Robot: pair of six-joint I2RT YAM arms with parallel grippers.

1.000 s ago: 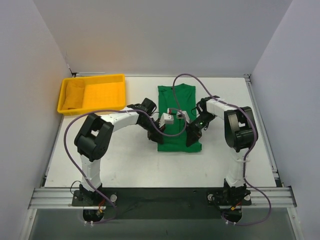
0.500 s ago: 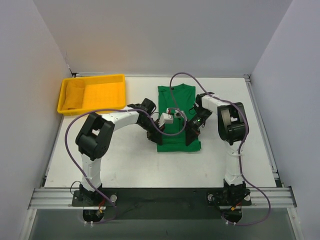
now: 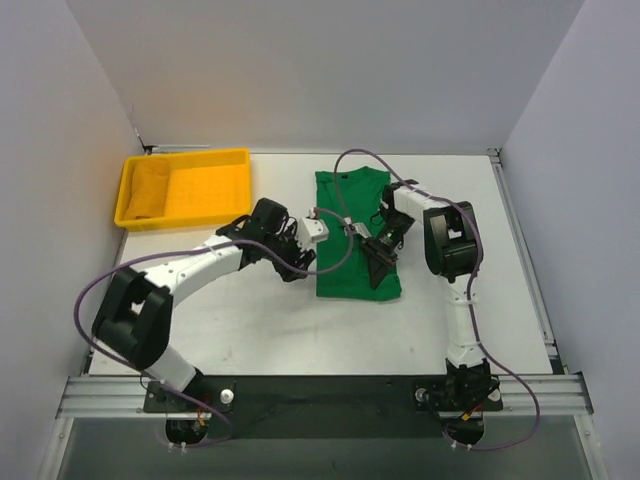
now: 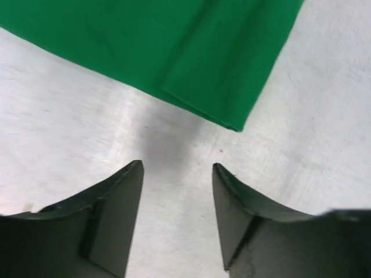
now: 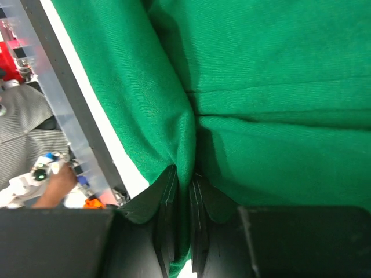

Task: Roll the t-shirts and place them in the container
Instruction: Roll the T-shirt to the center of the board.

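Observation:
A bright green t-shirt (image 3: 352, 205) lies folded into a long strip at the table's middle, its neck towards the far side. My right gripper (image 3: 377, 268) is shut on a pinch of the green t-shirt (image 5: 272, 87) near the strip's near right part, fabric pressed between its fingers (image 5: 168, 191). My left gripper (image 3: 296, 266) stands open just left of the strip's near left corner. In the left wrist view that corner of the t-shirt (image 4: 174, 52) lies ahead of the open fingers (image 4: 124, 191), with bare table between them.
A yellow plastic tray (image 3: 215, 213) stands at the far left with a yellow cloth (image 3: 147, 190) in its left half. Purple cables (image 3: 350, 160) loop over the shirt from both arms. White walls close in the table on three sides.
My left gripper has let go of the shirt's near left edge, opened and drawn back to the left. The right gripper stayed nearly in place, still pinching the fabric.

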